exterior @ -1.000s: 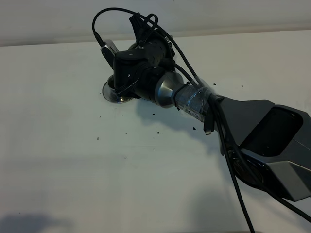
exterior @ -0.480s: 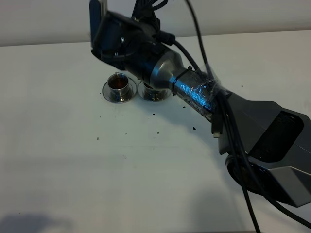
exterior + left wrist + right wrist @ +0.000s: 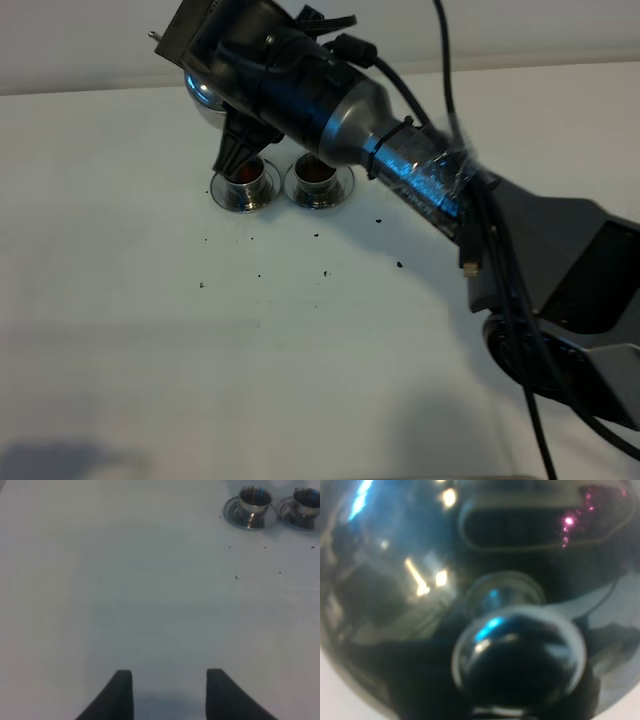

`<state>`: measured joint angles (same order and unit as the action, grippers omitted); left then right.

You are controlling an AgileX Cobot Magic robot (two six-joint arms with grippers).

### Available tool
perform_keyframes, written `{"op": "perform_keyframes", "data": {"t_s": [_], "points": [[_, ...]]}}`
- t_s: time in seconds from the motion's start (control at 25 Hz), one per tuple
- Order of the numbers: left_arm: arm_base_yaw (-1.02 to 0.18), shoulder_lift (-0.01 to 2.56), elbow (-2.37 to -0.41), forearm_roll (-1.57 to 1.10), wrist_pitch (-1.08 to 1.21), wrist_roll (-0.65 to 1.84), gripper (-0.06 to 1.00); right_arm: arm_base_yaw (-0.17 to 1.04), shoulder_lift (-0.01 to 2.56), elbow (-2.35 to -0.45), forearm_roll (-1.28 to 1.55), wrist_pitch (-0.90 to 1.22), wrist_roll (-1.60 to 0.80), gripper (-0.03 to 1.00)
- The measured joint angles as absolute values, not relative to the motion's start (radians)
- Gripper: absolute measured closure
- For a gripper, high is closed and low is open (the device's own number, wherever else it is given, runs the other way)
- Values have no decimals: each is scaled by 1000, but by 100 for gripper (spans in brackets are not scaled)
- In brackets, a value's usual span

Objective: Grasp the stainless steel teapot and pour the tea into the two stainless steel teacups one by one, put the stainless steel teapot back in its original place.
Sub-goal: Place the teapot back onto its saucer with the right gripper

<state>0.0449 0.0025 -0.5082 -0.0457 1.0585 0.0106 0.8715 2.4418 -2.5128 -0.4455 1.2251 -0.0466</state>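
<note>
The right end effector (image 3: 232,120) clamps tight on the shiny, round-bodied teapot (image 3: 203,92), above 2 cylindrical steel cups (image 3: 246,176) on the bench (image 3: 120,330).

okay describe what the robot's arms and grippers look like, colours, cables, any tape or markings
The right arm has dark grey angular shells, then a silver metal cylinder wrapped in clear glossy tape, ending in a black wrist housing. Loose black cables run along it. The left gripper shows two plain black tapered fingers. No markings are visible.

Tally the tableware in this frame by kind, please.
Teapot: 1
Teacups: 2, left and right
Cup saucers: 2, left and right
Total: 5
</note>
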Motion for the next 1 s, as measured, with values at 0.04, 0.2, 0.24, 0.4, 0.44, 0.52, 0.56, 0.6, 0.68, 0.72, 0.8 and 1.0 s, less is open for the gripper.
{"op": "perform_keyframes", "data": {"t_s": [0.04,0.2,0.24,0.4,0.44,0.52,0.56,0.6,0.68,0.72,0.8,1.0], "points": [[45,2,-508,-46,1058,11,57,872,2428,-2491,-417,1225,-25,79],[45,2,-508,-46,1058,11,57,872,2366,-2388,-310,1225,38,79],[45,2,-508,-46,1058,11,57,872,2352,-2360,-288,1225,50,79],[45,2,-508,-46,1058,11,57,872,2326,-2274,-214,1227,63,79],[45,2,-508,-46,1058,11,57,872,2324,-2258,-198,1227,64,79],[45,2,-508,-46,1058,11,57,872,2324,-2217,-182,1227,67,79],[45,2,-508,-46,1058,11,57,872,2324,-2196,-176,1226,69,79],[45,2,-508,-46,1058,11,57,872,2324,-2178,-172,1226,72,79],[45,2,-508,-46,1058,11,57,872,2324,-2132,-169,1225,78,79],[45,2,-508,-46,1058,11,57,872,2324,-2113,-167,1224,82,79],[45,2,-508,-46,1058,12,57,872,2324,-2067,-162,1211,92,79],[45,2,-508,-46,1058,12,57,869,2324,-2021,-151,1160,109,79]]}}
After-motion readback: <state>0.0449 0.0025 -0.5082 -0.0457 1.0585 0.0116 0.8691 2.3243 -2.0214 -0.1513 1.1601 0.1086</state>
